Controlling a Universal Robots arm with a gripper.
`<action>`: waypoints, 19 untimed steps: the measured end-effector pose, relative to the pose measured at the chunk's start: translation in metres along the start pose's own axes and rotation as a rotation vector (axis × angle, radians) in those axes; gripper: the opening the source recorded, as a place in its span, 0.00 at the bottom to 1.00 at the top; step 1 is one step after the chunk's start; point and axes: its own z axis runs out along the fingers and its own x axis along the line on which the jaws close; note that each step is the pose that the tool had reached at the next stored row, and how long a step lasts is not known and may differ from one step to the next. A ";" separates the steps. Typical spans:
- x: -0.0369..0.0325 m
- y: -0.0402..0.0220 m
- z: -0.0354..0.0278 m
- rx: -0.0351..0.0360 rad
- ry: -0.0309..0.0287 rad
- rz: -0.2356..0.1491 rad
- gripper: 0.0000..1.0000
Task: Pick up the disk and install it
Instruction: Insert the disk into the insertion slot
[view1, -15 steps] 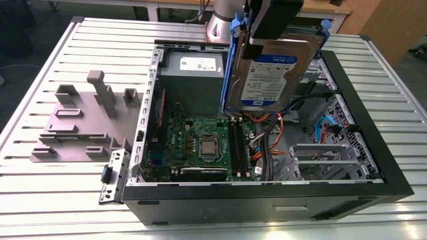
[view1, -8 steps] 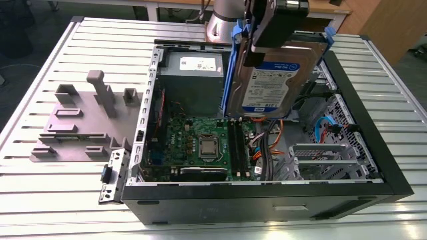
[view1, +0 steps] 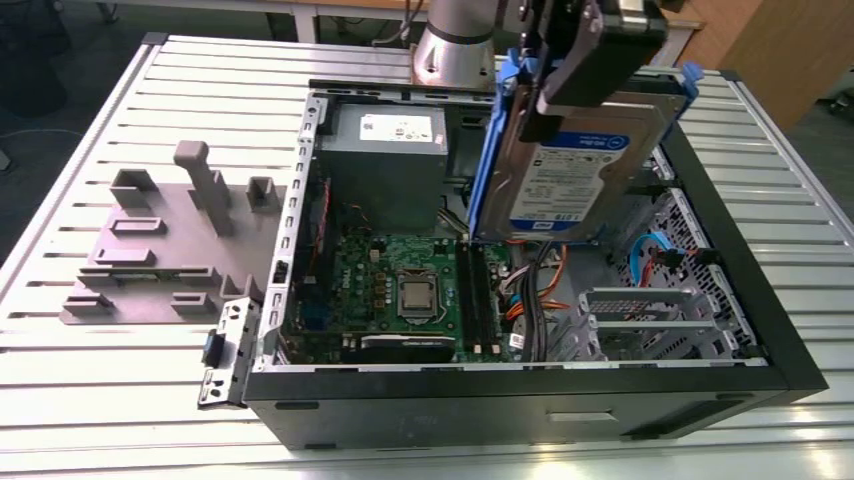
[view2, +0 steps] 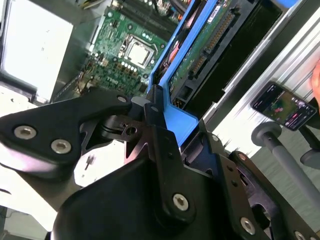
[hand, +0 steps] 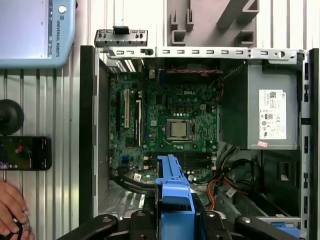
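The claw (view1: 545, 112) is closed on the disk (view1: 567, 170). Its fingers (view2: 156, 102) pinch the upper edge of the blue frame, and in the second wrist view the frame sits squeezed between them. The disk hangs in the air, standing nearly on edge with its labelled face towards the exterior camera. It is above the open computer case (view1: 790, 352), towards the far side and the exterior view's right, and touches nothing but the claw. Its lower edge hovers over the bundle of cables (view1: 537, 292) beside the green circuit board (view1: 400, 280). The grey power box (view1: 387, 150) lies to its left in the exterior view, and the metal drive cage (view1: 654, 322) sits nearer, on the right. In my judgement the picking up is done and the fitting is not: this is the carrying stage, with the disk not yet in any bay. Seating it would call for the frame to be squared up with its slot and kept off the loose cables and the board, since a tilted entry could snag or jam. Off to one side of the case on the slatted table (view1: 80, 400), a phone (hand: 25, 152) lies by a person's hand (hand: 10, 210).
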 end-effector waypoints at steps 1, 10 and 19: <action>0.0000 -0.0032 0.0002 0.0001 -0.0001 0.000 0.36; 0.0126 -0.0151 0.0030 0.0000 0.0000 0.000 0.36; 0.0270 -0.0258 0.0054 0.0000 0.0000 0.000 0.36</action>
